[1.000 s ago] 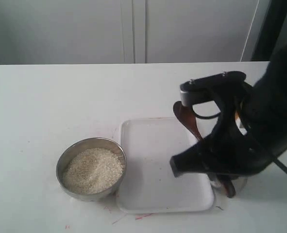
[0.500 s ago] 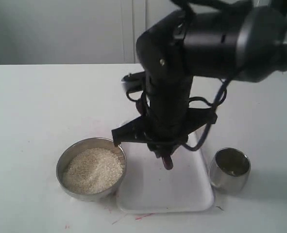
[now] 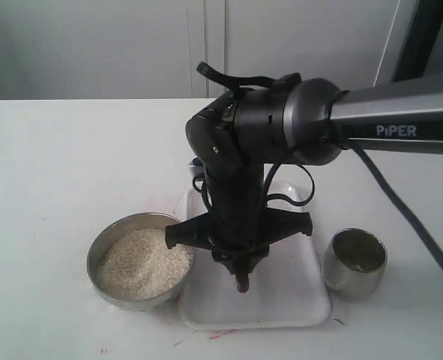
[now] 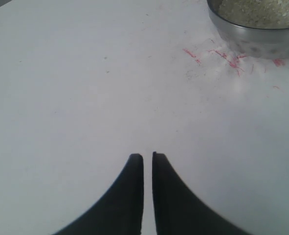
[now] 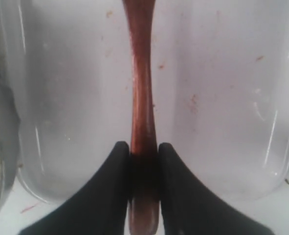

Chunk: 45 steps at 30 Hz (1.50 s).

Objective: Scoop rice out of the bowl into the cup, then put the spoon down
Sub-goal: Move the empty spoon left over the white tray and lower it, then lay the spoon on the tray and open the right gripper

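The wide grey metal bowl (image 3: 140,260) holds off-white rice (image 3: 142,262) at the front left; its rim also shows in the left wrist view as the bowl (image 4: 261,29). The small shiny steel cup (image 3: 355,262) stands upright to the right of the tray. My right gripper (image 5: 144,147) is shut on the handle of the reddish-brown wooden spoon (image 5: 142,93), low over the white tray; in the exterior view only the spoon's end (image 3: 242,283) shows under the arm. My left gripper (image 4: 147,156) is slightly open and empty, over bare table near the bowl.
A white rectangular tray (image 3: 296,292) lies between bowl and cup. Red pen marks (image 4: 222,56) stain the white table beside the bowl. The right arm (image 3: 258,150) reaches across the middle, hiding much of the tray. A wall of cabinets stands behind the table.
The right arm swung from over the cup leftward to the tray and lowered, carrying the spoon with it. The cup came into view. Bowl and rice stayed put.
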{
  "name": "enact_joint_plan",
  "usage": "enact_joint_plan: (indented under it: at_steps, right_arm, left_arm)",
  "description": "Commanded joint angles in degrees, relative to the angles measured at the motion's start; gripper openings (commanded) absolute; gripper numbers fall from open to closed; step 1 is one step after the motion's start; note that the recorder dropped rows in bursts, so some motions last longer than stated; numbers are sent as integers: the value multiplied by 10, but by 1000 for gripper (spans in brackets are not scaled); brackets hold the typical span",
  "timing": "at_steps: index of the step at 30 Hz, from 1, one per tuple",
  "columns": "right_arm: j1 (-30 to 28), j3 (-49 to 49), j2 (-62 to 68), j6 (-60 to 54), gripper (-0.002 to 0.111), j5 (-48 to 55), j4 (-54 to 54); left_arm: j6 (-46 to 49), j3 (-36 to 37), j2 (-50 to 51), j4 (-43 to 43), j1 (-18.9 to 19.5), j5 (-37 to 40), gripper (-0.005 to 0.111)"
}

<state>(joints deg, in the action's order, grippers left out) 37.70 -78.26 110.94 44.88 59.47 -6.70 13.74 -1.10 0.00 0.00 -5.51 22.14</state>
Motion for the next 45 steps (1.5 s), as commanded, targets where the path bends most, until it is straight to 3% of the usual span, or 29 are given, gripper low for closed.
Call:
enact_joint_plan:
  at_steps: [1,45]
  right_arm:
    - [-4,-4,7,19,0,-28,-8]
    - [-23,-6,46,42,0,-44,-58]
  left_arm:
    - [-3,5,0,-3,-4,27,14]
    - [-3,5,0,-3,-4,27,14]
